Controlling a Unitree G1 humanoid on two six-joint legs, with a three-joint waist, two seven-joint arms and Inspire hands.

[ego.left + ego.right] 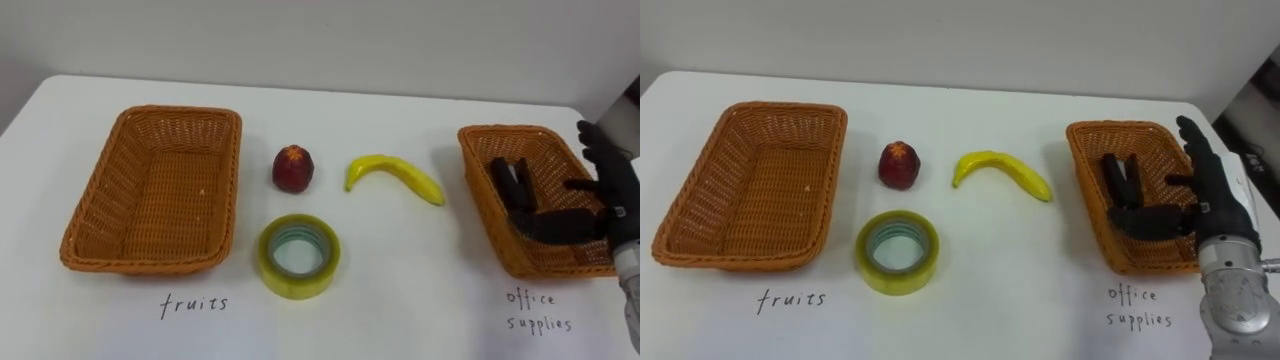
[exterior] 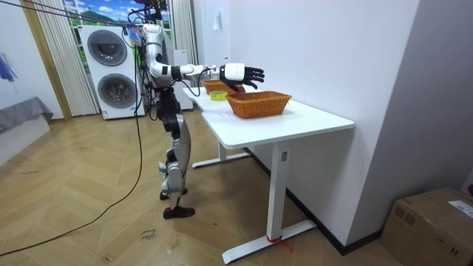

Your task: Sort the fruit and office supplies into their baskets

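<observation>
On the white table a red fruit [image 1: 293, 167] and a yellow banana [image 1: 395, 175] lie between two wicker baskets. A roll of yellow-green tape [image 1: 299, 255] lies flat just in front of the red fruit. The left basket [image 1: 100, 190], labelled for fruits, holds nothing. The right basket [image 1: 480, 170], labelled for office supplies, holds a black stapler-like object [image 1: 512, 180]. My right hand [image 1: 610, 180] hovers over that basket's right side, open, fingers spread and holding nothing. The room view shows me standing at the table's edge with this hand [image 2: 240, 72] stretched out over the near basket [image 2: 259, 103].
Handwritten labels [image 1: 195, 303] sit on the table in front of each basket. The table's far edge meets a white wall. In the room view, washing machines [image 2: 111, 70] stand behind me and a cardboard box [image 2: 436, 222] sits on the wooden floor.
</observation>
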